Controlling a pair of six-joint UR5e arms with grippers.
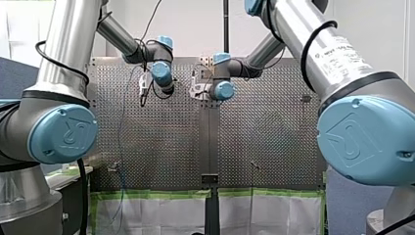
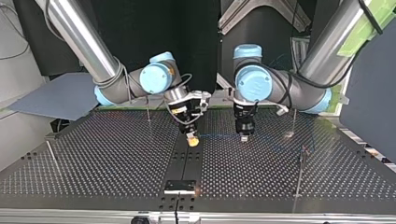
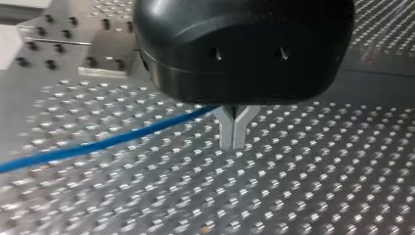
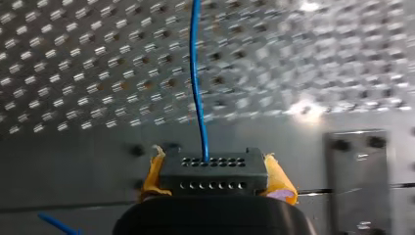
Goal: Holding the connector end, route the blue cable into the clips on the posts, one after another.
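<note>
My right gripper (image 4: pixel 213 182) is clamped on the dark connector (image 4: pixel 211 169), with its yellow pads (image 4: pixel 280 180) pressed against the block's two sides. The blue cable (image 4: pixel 196 88) leaves the connector's face and runs straight ahead over the perforated table (image 4: pixel 73 58). My left gripper (image 3: pixel 234 141) has its metal fingers (image 3: pixel 226 132) closed tip to tip near the table. The cable comes in from one side and reaches the fork where they splay (whether it is pinched there cannot be told). In the top view the cable spans the gap between both grippers.
</note>
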